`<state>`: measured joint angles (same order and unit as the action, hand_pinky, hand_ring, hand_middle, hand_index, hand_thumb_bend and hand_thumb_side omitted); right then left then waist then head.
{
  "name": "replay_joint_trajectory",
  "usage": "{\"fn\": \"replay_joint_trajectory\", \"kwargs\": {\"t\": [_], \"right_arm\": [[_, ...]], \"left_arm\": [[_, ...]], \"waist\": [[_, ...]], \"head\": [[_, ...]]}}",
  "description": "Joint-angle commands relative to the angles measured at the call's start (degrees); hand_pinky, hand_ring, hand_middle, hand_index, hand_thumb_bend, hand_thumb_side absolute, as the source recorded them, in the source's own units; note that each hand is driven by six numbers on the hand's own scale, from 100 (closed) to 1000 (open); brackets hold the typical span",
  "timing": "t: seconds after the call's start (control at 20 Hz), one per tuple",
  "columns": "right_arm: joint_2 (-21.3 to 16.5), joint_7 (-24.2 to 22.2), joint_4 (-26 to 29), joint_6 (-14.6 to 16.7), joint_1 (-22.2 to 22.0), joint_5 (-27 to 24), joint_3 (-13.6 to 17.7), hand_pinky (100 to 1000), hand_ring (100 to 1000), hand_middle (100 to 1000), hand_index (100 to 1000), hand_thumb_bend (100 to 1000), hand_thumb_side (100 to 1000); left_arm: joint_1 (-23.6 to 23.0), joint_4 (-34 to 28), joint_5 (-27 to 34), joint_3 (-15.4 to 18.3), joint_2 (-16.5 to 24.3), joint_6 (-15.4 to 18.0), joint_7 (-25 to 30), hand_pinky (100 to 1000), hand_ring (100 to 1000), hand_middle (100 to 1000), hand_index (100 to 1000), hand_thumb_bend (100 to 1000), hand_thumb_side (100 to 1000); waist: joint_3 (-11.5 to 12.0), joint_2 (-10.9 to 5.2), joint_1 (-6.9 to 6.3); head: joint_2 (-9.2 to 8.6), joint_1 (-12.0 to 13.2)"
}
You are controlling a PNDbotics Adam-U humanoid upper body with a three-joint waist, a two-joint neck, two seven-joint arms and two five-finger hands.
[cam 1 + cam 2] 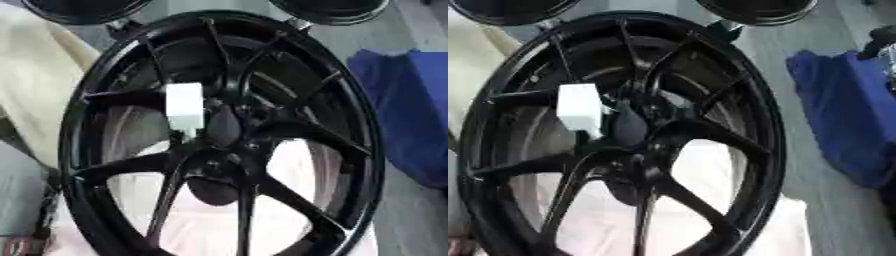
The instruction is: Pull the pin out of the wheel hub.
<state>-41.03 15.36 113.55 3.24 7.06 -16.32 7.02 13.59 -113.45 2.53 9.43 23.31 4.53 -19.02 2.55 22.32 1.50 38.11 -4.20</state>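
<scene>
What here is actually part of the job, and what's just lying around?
Job: black wheel; its hub; white block at the hub, possibly the pin.

Lying about: blue cloth; cream sheet; two dark round things at the top.

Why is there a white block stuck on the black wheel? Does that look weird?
Yes, that is the odd bit. A white block sits by the hub of the black wheel, just left of the middle, the only pale thing on it. It may be the pin to pull out. Nothing looks broken or spilled, and no hand touches the block.
</scene>
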Motion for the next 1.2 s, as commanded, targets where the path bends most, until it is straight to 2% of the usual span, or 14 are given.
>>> {"fn": "replay_joint_trajectory", "kwargs": {"t": [0.05,0.4,0.65,0.8,0.95,1.05,1.2], "right_arm": [[-0.9,0.1,1.0,0.0,0.2,-0.2,0.5,774,578,514,615,100,476],[-0.9,0.2,1.0,-0.1,-0.1,-0.1,0.6,774,578,513,614,100,476],[-1.1,0.2,1.0,-0.2,-0.3,0.0,0.5,774,578,513,614,100,476],[-1.4,0.1,1.0,-0.3,-0.5,0.0,0.4,774,578,513,614,100,475],[-1.7,0.0,1.0,-0.4,-0.6,0.1,0.2,774,577,513,614,100,475],[-2.0,-0.1,1.0,-0.5,-0.8,0.1,0.1,774,578,513,614,100,474],[-2.4,-0.2,1.0,-0.5,-1.0,0.2,0.0,774,578,513,614,100,474]], "left_arm": [[0.4,-1.1,0.0,0.4,1.8,0.0,0.0,931,556,567,751,211,709],[0.5,-1.1,-0.8,0.3,3.2,-0.1,0.1,927,555,567,754,212,694],[2.3,-1.1,-7.3,-1.8,10.8,1.2,4.3,907,560,579,765,217,637],[4.5,-1.1,-14.2,-3.7,17.2,3.7,11.2,892,581,599,779,229,618],[7.6,-1.1,-19.0,-5.9,22.9,7.3,21.0,884,618,625,797,223,644],[10.0,-1.1,-20.6,-7.5,26.6,8.9,29.6,880,666,648,805,223,650],[13.4,-1.1,-19.8,-9.5,31.5,9.9,40.7,880,709,668,811,239,641]], "waist": [[0.0,-1.59,-0.07],[0.0,-1.67,-0.1],[-0.2,-1.98,-0.38],[-0.3,-2.27,-0.63],[-0.4,-2.58,-0.92],[-0.5,-2.83,-1.17],[-0.6,-3.16,-1.62]], "head": [[-0.84,-0.2],[-0.82,-0.3],[-0.66,-0.5],[-0.58,-0.4],[-0.61,-0.3],[-0.65,-0.3],[-0.63,-0.3]]}}
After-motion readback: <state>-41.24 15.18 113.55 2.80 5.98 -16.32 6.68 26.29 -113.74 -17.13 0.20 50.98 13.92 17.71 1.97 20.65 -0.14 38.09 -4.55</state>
